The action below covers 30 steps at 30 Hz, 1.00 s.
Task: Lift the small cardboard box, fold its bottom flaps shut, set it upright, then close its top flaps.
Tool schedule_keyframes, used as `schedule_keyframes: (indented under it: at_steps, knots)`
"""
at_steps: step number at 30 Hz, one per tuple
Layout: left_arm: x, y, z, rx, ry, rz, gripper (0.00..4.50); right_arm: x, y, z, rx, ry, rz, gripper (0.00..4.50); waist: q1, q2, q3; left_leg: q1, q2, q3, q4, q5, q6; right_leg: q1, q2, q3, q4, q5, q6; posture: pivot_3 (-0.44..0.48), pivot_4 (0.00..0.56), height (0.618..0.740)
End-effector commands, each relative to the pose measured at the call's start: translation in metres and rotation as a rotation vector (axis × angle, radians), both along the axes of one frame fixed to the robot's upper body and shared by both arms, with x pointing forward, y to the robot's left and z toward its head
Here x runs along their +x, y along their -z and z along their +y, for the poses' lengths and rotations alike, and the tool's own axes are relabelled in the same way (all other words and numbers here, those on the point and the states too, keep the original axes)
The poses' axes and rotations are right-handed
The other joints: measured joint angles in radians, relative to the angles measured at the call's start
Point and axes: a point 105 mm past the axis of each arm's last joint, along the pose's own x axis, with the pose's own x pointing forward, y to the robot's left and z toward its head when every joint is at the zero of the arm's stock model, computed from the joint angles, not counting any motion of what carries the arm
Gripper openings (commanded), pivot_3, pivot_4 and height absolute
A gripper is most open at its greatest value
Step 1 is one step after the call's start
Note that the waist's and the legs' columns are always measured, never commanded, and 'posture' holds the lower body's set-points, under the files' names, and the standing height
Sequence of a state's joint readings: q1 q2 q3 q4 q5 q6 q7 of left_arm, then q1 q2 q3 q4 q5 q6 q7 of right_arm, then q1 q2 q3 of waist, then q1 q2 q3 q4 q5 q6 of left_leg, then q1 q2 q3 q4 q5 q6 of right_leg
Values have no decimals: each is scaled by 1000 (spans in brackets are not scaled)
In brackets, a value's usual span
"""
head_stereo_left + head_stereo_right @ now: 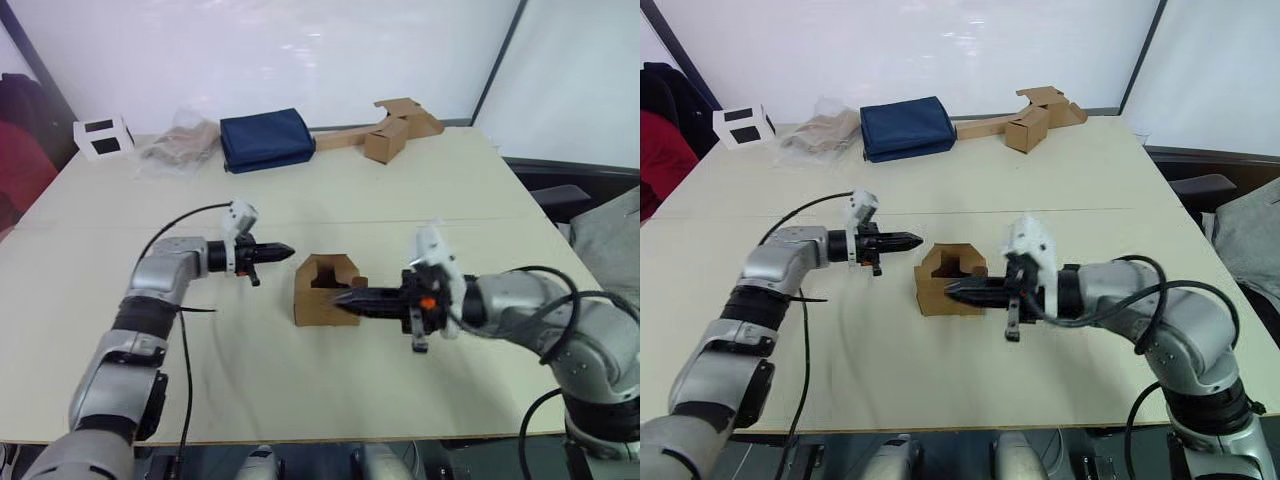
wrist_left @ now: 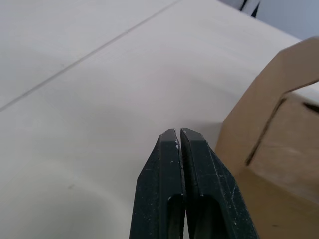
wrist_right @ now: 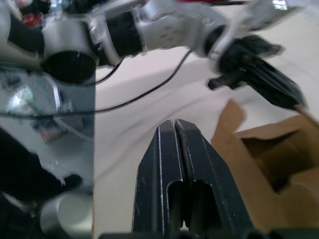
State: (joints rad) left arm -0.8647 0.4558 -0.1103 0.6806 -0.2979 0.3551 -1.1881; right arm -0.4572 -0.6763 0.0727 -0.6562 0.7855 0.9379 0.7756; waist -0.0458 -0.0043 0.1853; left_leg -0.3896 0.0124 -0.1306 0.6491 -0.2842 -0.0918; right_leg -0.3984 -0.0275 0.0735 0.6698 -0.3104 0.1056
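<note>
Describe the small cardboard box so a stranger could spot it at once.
On the pale table, look to the middle, between the two black claws. The small cardboard box stands there, plain brown, its top open with notched flaps raised. Unlike the tan box at the far edge, it has no long strip attached.
</note>
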Motion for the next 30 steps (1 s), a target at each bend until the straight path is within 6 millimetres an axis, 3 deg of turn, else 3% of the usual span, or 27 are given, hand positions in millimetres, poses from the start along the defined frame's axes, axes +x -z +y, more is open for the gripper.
schedule_keyframes:
  at_steps: [1, 12, 30]
  knots:
    - [3, 4, -6, 26, 46, -18, 90, 3, 6, 7, -71, 14, -134, 0, 0, 0, 0, 0, 0, 0, 0, 0, 0, 0, 0, 0, 0, 0, 0, 0, 150, 740]
    - [-2, 12, -11, 44, 110, 9, 90, 34, 19, 4, -155, 121, -247, 0, 0, 0, 0, -1, 0, 0, 0, 0, 0, -1, 0, 0, 0, 0, 0, 0, 150, 740]
    - [-14, 13, -9, 37, 104, -8, 90, 52, 42, 10, -178, 105, -245, 0, -1, 0, 0, -1, 0, 0, 1, 0, 0, -1, 0, 0, 1, 0, 0, 0, 150, 740]
